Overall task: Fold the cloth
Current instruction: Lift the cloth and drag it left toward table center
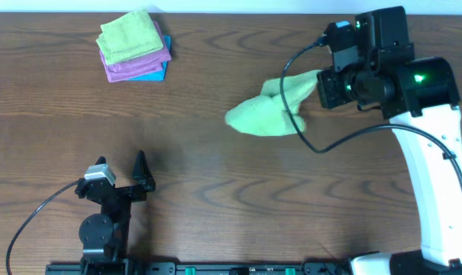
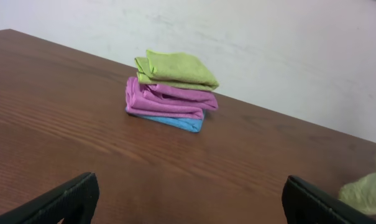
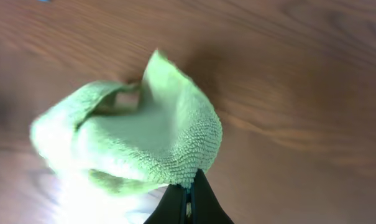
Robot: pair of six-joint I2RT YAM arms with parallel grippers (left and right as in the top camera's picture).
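At the right gripper [image 3: 188, 198], the cloth [image 3: 138, 134] is clamped by one edge, all bunched. I'd spread it flat before folding.

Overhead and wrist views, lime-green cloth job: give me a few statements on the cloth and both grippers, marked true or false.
1. The right gripper is shut on an edge of the cloth. True.
2. The left gripper holds a cloth. False: it is open and empty, above the bare table.
3. The cloth lies flat and fully spread. False: it is bunched, with one end pinched up.
4. A stack of folded cloths sits apart from the cloth, green on top, purple and blue below. True.
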